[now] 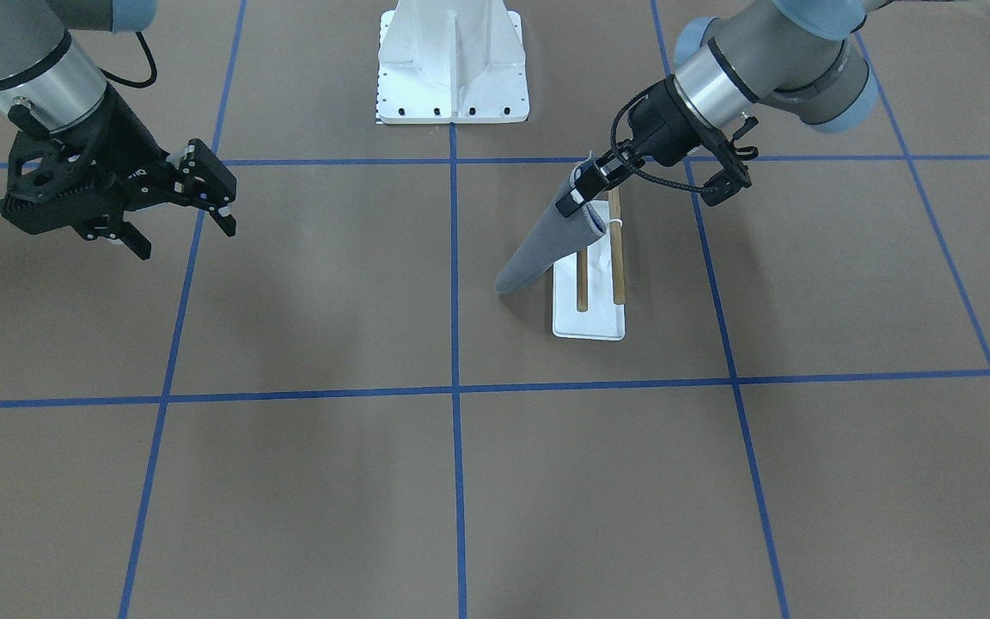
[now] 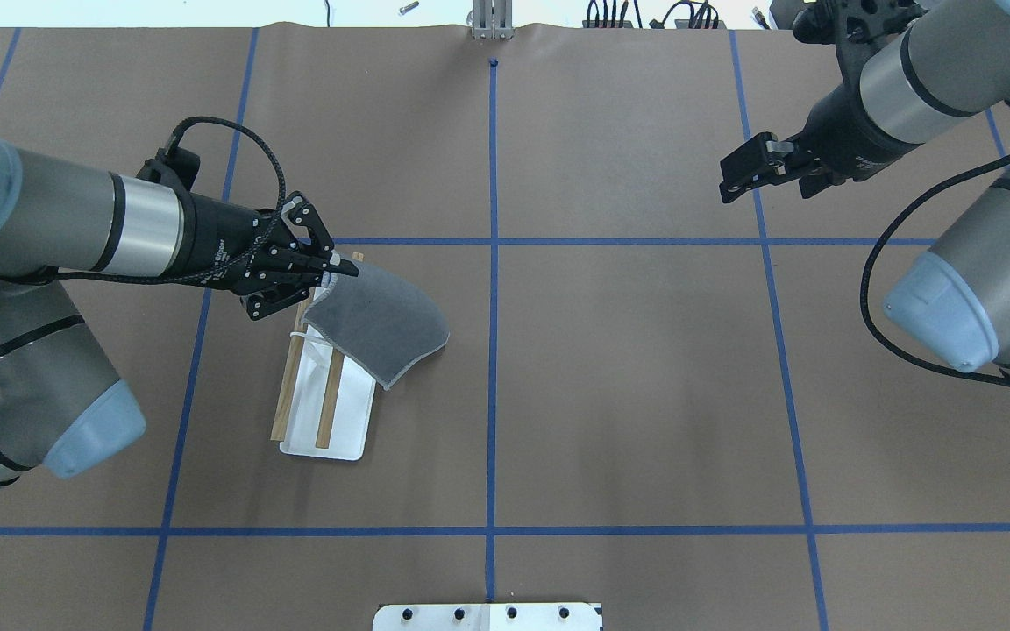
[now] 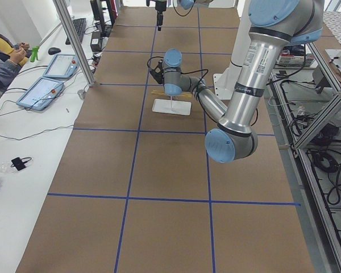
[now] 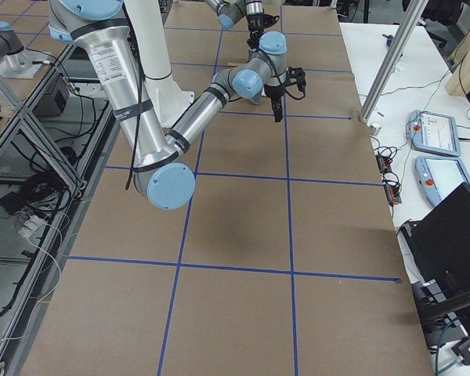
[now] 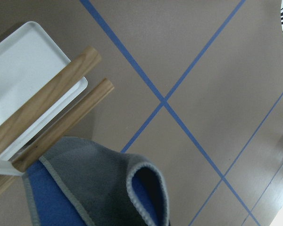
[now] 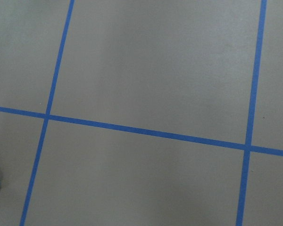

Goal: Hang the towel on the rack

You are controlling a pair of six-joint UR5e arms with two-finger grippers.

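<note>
We count one towel (image 2: 382,320), one rack (image 2: 330,443) with two rods (image 2: 327,407), one pedestal (image 1: 452,60), and two grippers: left gripper (image 2: 343,265), right gripper (image 2: 737,180).

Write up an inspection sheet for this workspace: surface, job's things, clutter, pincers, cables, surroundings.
Surface: brown table with a blue tape grid.
Job's things: towel held up by one edge, overlapping the far end of the rack; contact with the rods cannot be told.
Clutter: nothing seen.
Pincers: left pincer shut on the towel; right pincer open, holding nothing, above bare table.
Cables: black cable looped at the left wrist; another cable along the right arm.
Surroundings: white pedestal; side desk with tablets.
</note>
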